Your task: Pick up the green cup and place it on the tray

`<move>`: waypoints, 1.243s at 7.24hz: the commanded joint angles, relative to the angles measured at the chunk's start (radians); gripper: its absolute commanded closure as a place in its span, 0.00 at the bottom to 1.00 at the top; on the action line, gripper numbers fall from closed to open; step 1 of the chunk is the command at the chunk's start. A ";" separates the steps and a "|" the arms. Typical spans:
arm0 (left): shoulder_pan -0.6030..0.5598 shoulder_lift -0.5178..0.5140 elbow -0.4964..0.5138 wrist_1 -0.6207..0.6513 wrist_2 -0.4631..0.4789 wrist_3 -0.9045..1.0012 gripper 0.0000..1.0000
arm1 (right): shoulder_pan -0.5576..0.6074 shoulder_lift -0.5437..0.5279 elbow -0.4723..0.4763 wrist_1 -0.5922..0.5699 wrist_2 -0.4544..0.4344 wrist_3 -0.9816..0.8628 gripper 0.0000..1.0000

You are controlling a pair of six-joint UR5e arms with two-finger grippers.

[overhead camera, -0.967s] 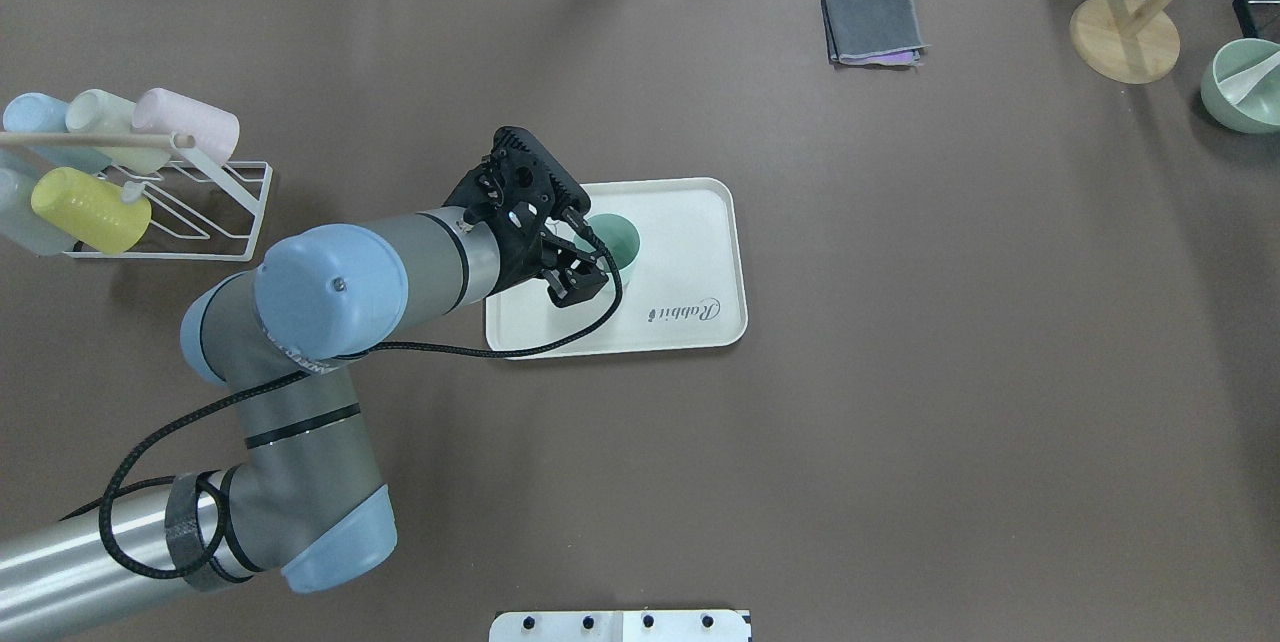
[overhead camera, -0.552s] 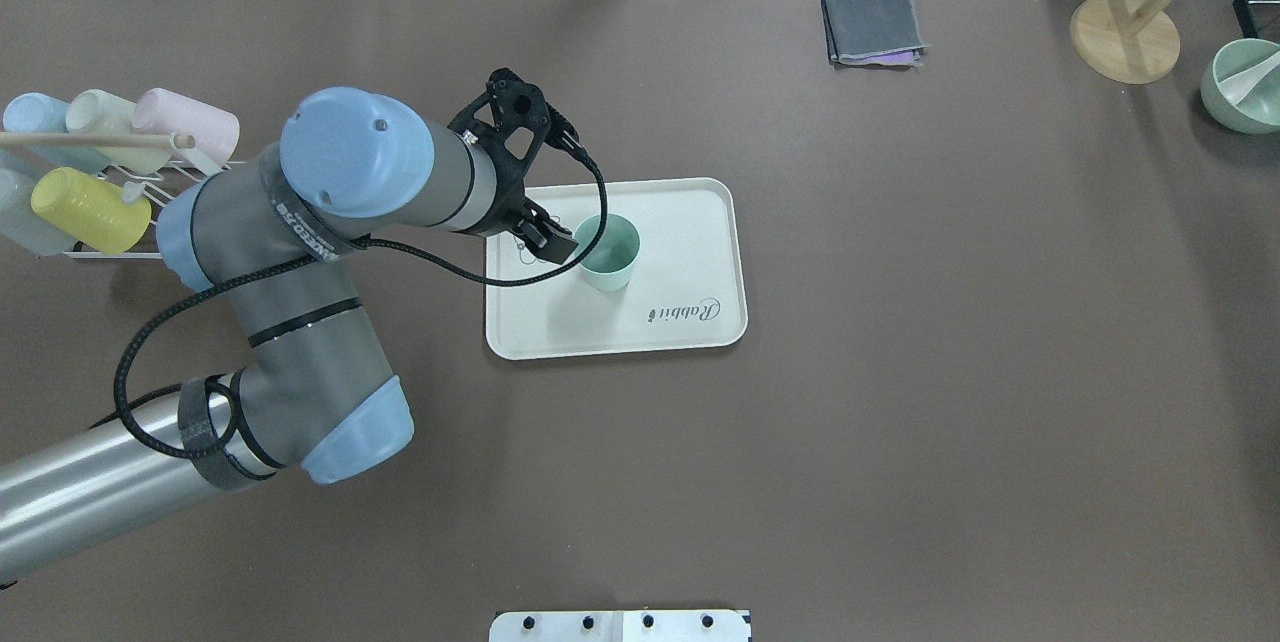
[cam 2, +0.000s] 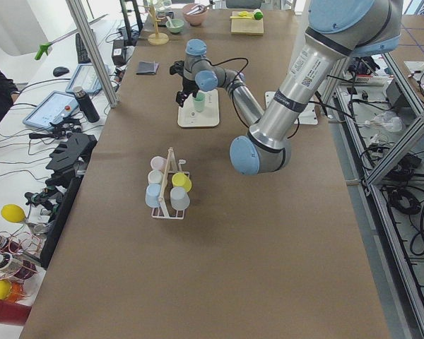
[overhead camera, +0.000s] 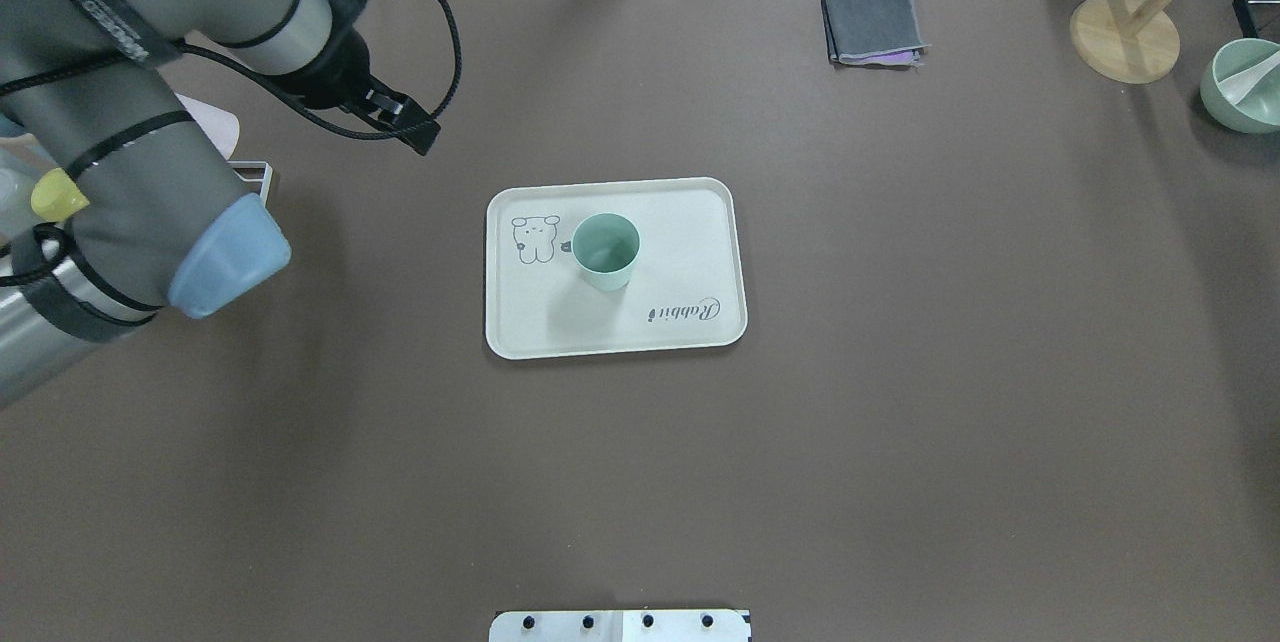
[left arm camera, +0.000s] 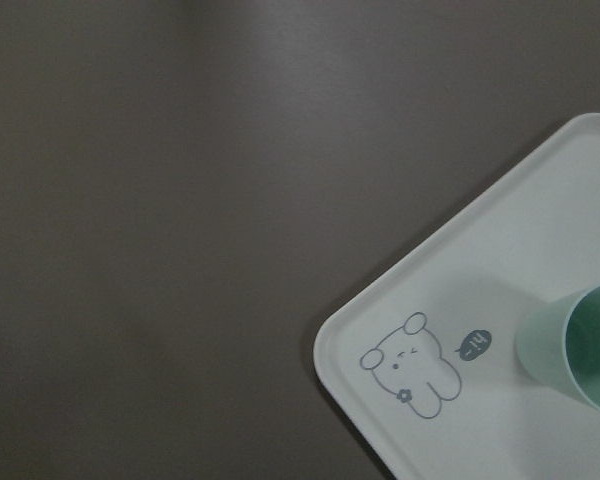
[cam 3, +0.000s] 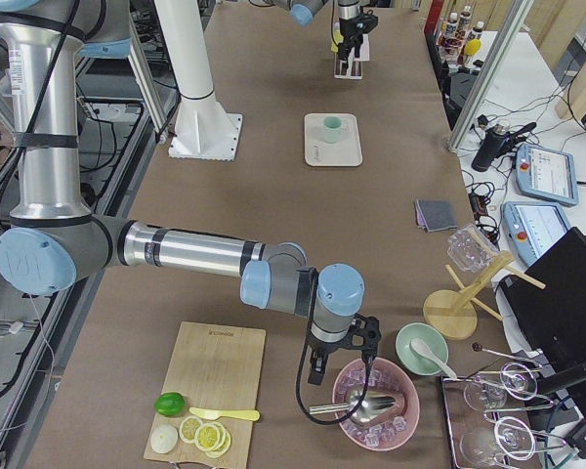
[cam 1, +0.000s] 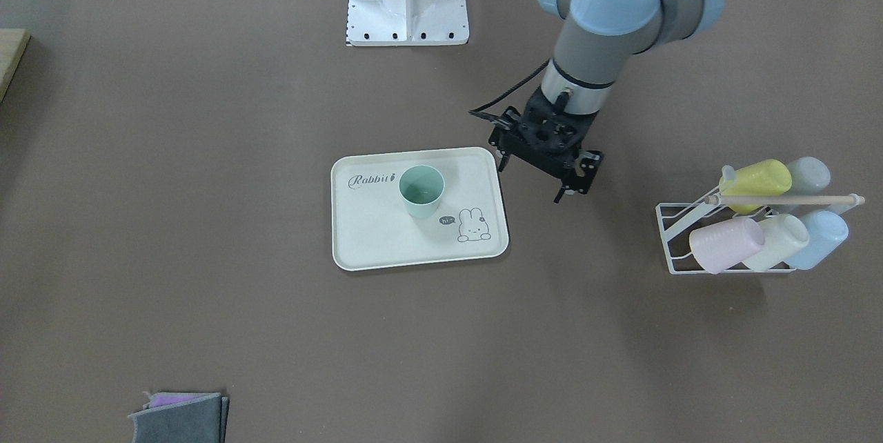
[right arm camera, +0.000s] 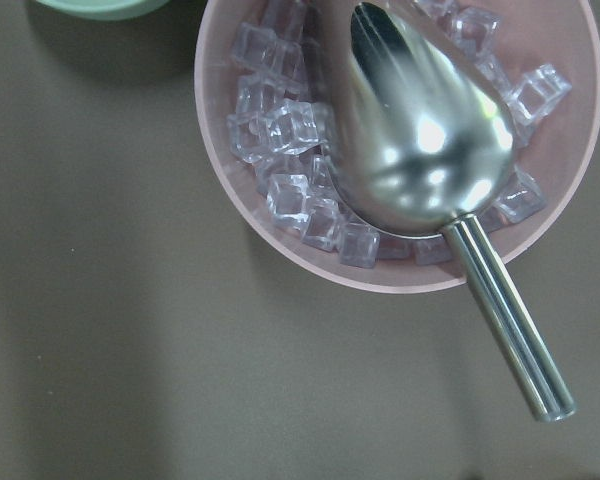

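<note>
left gripper [cam 1: 531, 179]: jaws spread wide, nothing in them. Hangs above bare table [cam 1: 207, 153] just beside the tray's corner on the rack side, well clear of the cup.
right gripper [cam 3: 337, 363]: parked over the pink bowl at the far end. Only a side camera shows it, and its jaws are spread wide.
green cup [cam 1: 421, 191]: upright, mouth up, standing on the tray [cam 1: 359, 243] near its middle, between the "Rabbit" script and the bunny print. Nothing touches it.
step: my read is the placement is done and only parking the left arm is left.
do it well: keep the jaws wide and the wrist high. Move away from the tray, not across it. Don't let the cable [overhead camera: 450, 32] loop swing over the cup.
watch: the rack [cam 1: 672, 236] sits near the arm on that side. A low sweep could clip its wooden rod or the cups on it, so go up before going sideways.
cup handling: light plastic and empty, so any brush would likely tip or slide it. No re-touch needed.
cup contents: empty, the bare bottom shows.
tray contents: the cup only.
rack contents: pastel cups [cam 1: 726, 243] lying on their sides, yellow, pink, cream and blue among them. Their insides aren't visible.
pink bowl [right arm camera: 400, 280]: full of ice cubes [right arm camera: 280, 130]. A metal scoop [right arm camera: 420, 120] lies in the ice with its handle out over the rim.
green bowl [overhead camera: 1222, 107]: a white spoon [overhead camera: 1255, 77] inside; I can't tell whether it holds anything else.
</note>
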 commanded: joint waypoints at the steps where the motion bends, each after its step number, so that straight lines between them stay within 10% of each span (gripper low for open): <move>1: -0.201 0.089 -0.067 0.072 -0.130 0.016 0.02 | 0.000 0.000 0.000 0.000 0.000 -0.002 0.00; 5: -0.484 0.281 -0.018 0.249 -0.178 0.290 0.02 | 0.000 0.000 -0.001 -0.002 0.000 -0.003 0.00; 9: -0.598 0.350 0.233 0.267 -0.175 0.579 0.02 | 0.000 0.000 -0.003 -0.002 0.000 -0.003 0.00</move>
